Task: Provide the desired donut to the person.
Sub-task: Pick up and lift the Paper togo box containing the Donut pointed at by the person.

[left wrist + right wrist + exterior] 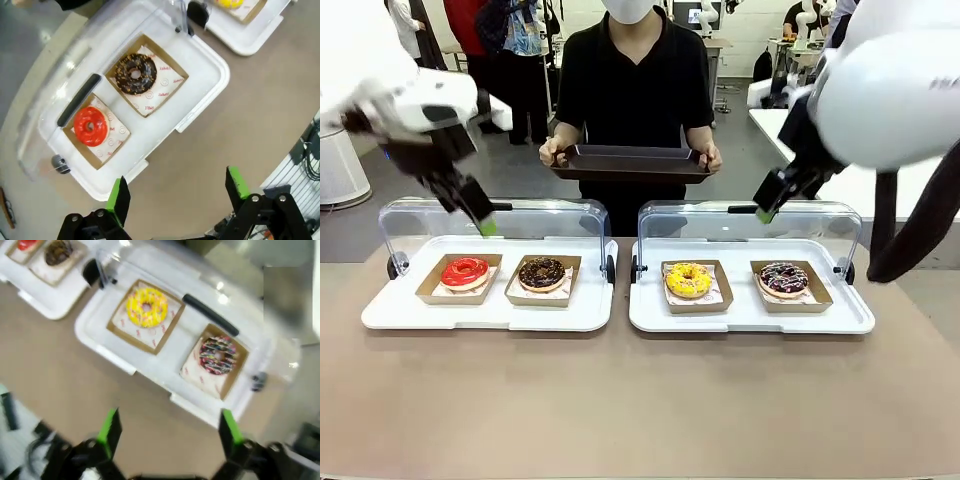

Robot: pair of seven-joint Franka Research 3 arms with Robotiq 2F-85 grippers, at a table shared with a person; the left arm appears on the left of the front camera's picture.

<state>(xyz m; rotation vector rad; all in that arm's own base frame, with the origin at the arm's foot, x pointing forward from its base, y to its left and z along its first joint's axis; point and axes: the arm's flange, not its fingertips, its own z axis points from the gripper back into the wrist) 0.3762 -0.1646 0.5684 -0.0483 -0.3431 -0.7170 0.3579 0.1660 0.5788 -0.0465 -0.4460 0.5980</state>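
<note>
the person (pixel 635 85) holds a dark tray (pixel 630 162) behind four boxed donuts (pixel 688 280) on two white trays (pixel 390 315); left gripper (pixel 178 190) and right gripper (pixel 169 424) hover above, jaws apart

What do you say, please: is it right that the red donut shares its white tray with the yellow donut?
Not quite: the red donut shares its white tray with the chocolate donut, not the yellow donut, as the front view shows.
</note>
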